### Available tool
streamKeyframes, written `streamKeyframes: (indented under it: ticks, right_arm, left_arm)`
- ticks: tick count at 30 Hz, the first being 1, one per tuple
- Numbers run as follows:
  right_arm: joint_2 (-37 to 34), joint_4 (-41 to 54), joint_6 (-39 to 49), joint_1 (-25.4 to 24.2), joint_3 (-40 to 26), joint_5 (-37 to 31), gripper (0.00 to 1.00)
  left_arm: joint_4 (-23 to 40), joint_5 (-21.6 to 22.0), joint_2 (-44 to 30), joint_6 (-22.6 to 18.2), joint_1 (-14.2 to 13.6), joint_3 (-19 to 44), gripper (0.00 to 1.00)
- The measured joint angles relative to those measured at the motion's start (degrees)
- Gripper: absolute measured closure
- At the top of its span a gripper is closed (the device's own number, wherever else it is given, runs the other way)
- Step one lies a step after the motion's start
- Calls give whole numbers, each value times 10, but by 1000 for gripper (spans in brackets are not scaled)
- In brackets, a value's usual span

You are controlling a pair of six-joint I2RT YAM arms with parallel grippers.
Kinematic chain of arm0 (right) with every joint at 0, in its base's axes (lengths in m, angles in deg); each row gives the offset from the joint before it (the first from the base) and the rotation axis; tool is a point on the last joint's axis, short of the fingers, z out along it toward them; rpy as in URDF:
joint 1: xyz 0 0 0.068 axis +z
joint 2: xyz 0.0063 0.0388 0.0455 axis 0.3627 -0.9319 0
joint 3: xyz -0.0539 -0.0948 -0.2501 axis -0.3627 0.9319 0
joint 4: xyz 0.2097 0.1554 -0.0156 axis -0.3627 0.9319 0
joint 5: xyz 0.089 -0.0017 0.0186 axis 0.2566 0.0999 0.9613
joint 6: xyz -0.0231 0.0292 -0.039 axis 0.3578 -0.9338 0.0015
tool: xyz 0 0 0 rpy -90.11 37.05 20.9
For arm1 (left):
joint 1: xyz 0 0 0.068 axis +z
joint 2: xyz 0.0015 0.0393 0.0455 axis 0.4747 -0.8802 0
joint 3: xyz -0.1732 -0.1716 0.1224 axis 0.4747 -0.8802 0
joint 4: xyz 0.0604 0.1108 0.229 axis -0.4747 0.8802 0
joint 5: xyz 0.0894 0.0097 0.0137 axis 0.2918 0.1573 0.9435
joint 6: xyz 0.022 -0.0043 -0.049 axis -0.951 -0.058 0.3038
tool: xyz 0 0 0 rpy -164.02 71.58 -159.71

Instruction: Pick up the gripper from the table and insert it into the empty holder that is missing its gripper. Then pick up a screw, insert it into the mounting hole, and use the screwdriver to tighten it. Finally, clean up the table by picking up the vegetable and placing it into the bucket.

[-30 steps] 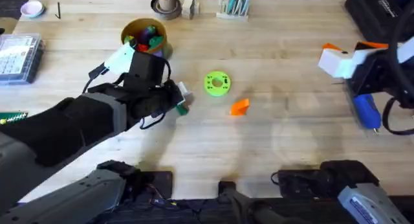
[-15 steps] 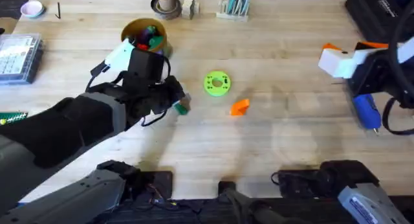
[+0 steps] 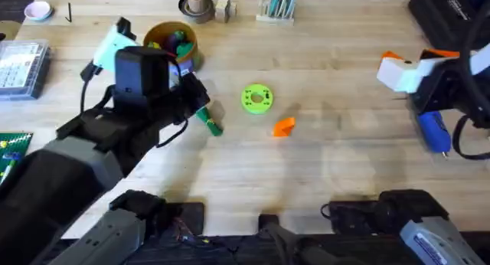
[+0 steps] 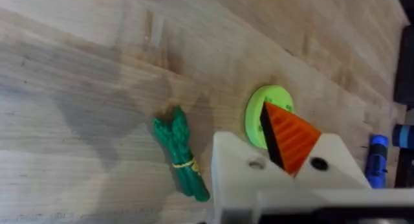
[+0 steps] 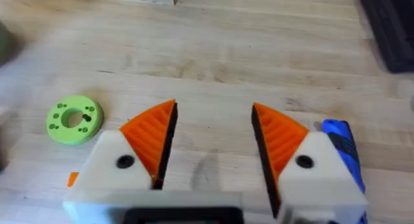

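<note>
Though toy-sized, dark-green stalk vegetable.

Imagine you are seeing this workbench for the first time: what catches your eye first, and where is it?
Probably the lime-green disc in the middle of the table, with the small orange gripper lying just beside it. Next, the dark-green vegetable lying on the wood by the left gripper, and behind that arm the bucket already holding colourful toys.

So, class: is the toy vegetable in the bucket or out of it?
Out. The toy vegetable lies flat on the table, beside the left tool and apart from the bucket, which holds other toys.
</note>
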Motion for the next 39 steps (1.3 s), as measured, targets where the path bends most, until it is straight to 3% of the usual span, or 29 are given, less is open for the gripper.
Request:
streamKeyframes:
  ticks: [6, 7, 12, 13, 14, 18, 20, 24, 25, 27, 28, 32, 34, 39]
  right_arm:
    - [0, 0, 0, 0, 0, 0, 266]
    - [0, 0, 0, 0, 0, 0, 265]
    - [0, 2, 0, 0, 0, 0, 266]
    - [0, 3, 0, 0, 0, 0, 265]
    - [0, 5, 0, 0, 0, 0, 266]
    - [0, 16, 0, 0, 0, 0, 265]
    - [0, 19, 0, 0, 0, 0, 265]
    - [0, 27, 0, 0, 0, 0, 266]
    - [0, 30, 0, 0, 0, 0, 265]
    - [0, 34, 0, 0, 0, 0, 265]
    - [0, 35, 0, 0, 0, 0, 266]
    - [0, 36, 0, 0, 0, 0, 266]
    - [0, 36, 0, 0, 0, 0, 265]
    - [0, 36, 0, 0, 0, 0, 265]
  left_arm:
    - [2, -24, 106, -67, 0, 0, 994]
    - [4, -31, 129, -92, 0, 0, 902]
    - [18, -52, 242, -167, 0, 1, 116]
    - [21, -55, 264, -176, 0, 1, 35]
    - [22, -56, 284, -186, 0, 1, 16]
    - [24, -68, 357, -221, 0, 2, 4]
    - [24, -77, 384, -229, 0, 3, 211]
    - [25, -91, 425, -240, 0, 3, 865]
    - [25, -92, 430, -243, 0, 3, 962]
    - [25, -98, 440, -244, 0, 3, 994]
    - [24, -100, 443, -247, 0, 3, 931]
    - [21, -106, 448, -248, 0, 3, 300]
    - [21, -107, 448, -247, 0, 3, 39]
    - [21, -106, 448, -248, 0, 3, 8]
